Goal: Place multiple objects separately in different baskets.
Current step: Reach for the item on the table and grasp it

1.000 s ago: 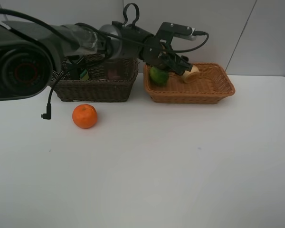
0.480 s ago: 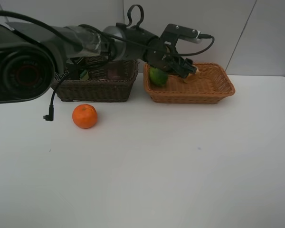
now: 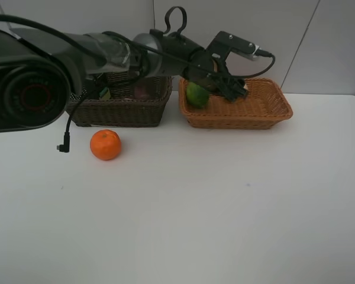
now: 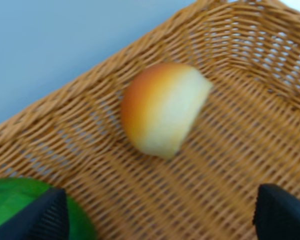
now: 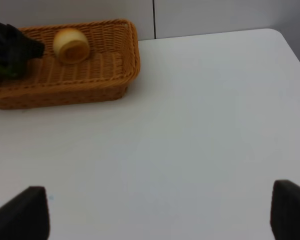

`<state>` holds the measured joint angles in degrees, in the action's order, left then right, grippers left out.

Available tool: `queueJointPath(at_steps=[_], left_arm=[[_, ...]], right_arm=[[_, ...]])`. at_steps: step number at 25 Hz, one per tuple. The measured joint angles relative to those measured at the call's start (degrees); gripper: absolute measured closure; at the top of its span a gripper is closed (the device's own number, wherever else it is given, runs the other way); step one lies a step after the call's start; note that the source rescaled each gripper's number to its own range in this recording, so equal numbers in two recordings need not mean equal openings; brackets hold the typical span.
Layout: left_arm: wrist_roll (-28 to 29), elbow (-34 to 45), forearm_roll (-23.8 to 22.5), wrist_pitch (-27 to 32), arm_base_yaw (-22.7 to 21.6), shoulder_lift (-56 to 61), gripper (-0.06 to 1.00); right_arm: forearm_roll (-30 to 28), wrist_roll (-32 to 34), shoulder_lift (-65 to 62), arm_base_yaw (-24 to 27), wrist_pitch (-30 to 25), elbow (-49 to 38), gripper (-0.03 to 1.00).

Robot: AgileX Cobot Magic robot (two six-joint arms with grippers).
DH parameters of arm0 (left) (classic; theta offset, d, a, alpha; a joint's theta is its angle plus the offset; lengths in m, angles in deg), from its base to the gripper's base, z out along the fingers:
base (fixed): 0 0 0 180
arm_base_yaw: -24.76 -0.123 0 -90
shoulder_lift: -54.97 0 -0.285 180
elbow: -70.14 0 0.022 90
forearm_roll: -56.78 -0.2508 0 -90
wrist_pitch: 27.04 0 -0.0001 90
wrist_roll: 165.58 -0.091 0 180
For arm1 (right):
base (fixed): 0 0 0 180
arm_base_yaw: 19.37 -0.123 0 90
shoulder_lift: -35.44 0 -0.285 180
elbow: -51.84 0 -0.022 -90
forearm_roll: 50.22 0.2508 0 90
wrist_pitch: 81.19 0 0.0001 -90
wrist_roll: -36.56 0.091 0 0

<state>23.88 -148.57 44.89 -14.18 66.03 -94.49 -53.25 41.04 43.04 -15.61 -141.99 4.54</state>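
Observation:
My left gripper (image 3: 235, 90) reaches across the dark brown basket (image 3: 118, 111) and hangs open over the light orange-tan basket (image 3: 266, 112). Between its fingertips (image 4: 40, 215) there is nothing. The golden-brown and cream piece of bread lies on the basket floor (image 4: 240, 150) below it, apart from the fingers. The green oval fruit (image 3: 196, 94) sits in the same basket at its left end. The orange tangerine (image 3: 105, 145) rests on the table in front of the dark basket. My right gripper (image 5: 157, 212) is open over bare table and looks at the bread (image 5: 71, 45) from afar.
The dark basket holds a dark green bottle (image 3: 100, 92) and a mauve item (image 3: 142, 92), both half hidden by the arm. A black cable with a plug (image 3: 63, 148) dangles left of the tangerine. The white table (image 3: 225, 207) stretches wide at the front and right.
My left arm has swung to the right over the light basket, and its gripper now covers the bread in the high view. The tangerine and baskets have not moved.

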Motion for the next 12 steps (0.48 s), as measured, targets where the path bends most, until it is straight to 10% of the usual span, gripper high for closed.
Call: queueJointPath(at_steps=[12], left_arm=[[0.0,0.0,-1.7,25.5,0.9,10.5,-0.02]], right_arm=[[0.0,0.0,0.0,0.0,0.0,0.0,0.02]])
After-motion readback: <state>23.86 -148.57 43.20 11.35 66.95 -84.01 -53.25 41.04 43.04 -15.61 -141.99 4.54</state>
